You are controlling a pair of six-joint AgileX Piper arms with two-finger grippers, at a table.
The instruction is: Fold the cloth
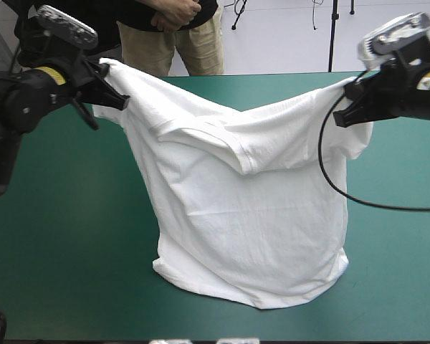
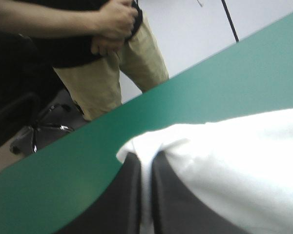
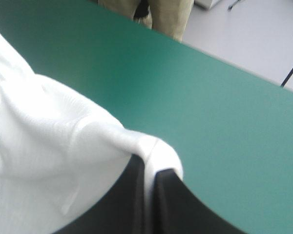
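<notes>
1. Above the middle of the bench (image 1: 50,236), the cloth hangs lifted by two corners; its upper edge sags in the middle, and its lower hem rests on the teal-green cover near the front edge.
2. At the far left, the left gripper (image 1: 107,89) is clamped on one raised corner; at the far right, the right gripper (image 1: 347,107) is clamped on the other; both stand well above the bench at roughly equal height.
3. My reading of the step in hand is spreading the cloth so it can be laid flat; no fold is made yet, so most of the task seems left.
4. To do it well, I judge the arms should draw apart until the sag in the middle goes, without straining either pinch; the corners should be level; lowering should run away from the resting hem, so the cloth lies smooth rather than bunched.
5. Only the high view shows the whole drape, the sag, the creases and the hem touching the bench.
6. The wrist views show the grip itself closest; in each, a thin white strip runs between the black fingers (image 2: 122,195), which are all but closed on it; in the right wrist view a rounded lip of cloth curls over their tips; both bites look shallow, so a sharp tug could slip a corner free.
</notes>
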